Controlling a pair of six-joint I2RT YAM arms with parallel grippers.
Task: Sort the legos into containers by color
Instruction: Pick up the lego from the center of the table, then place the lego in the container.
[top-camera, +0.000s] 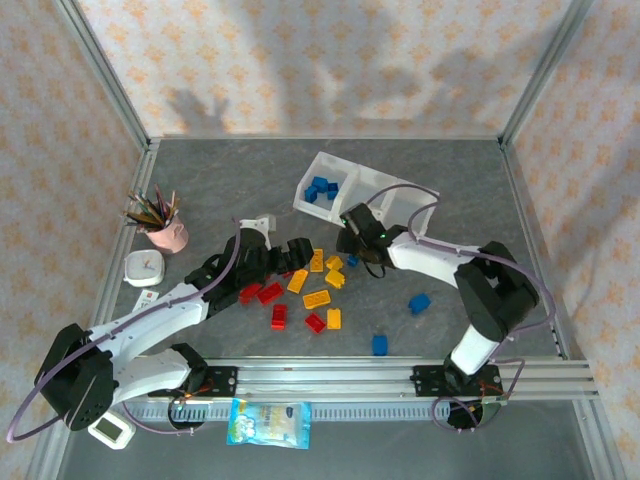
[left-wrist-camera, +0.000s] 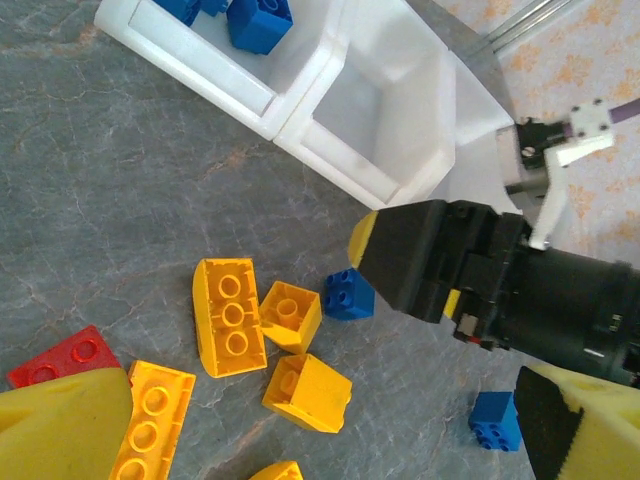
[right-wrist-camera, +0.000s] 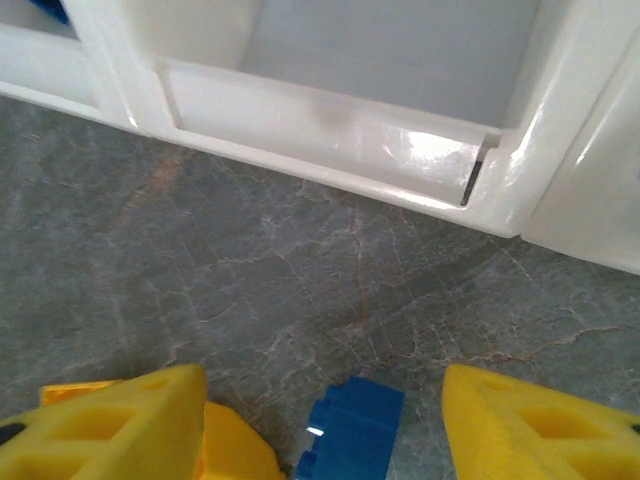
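In the right wrist view the bottom edge crops a blue lego (right-wrist-camera: 352, 432), the top edge the tray (right-wrist-camera: 330, 130).

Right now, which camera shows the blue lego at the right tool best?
Left wrist: the blue lego lies whole, studs showing, beside a finger of the right tool. Right wrist cuts it off at the bottom edge, between the open fingers. Top external gives a small blue speck by the tool.

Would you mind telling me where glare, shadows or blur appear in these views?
Top external: arm shadows fall across the back wall. Right wrist: bright glare on the tray wall, and its yellow fingertips look soft. Left wrist: the yellow legos are sharp, the near fingertips blurred.
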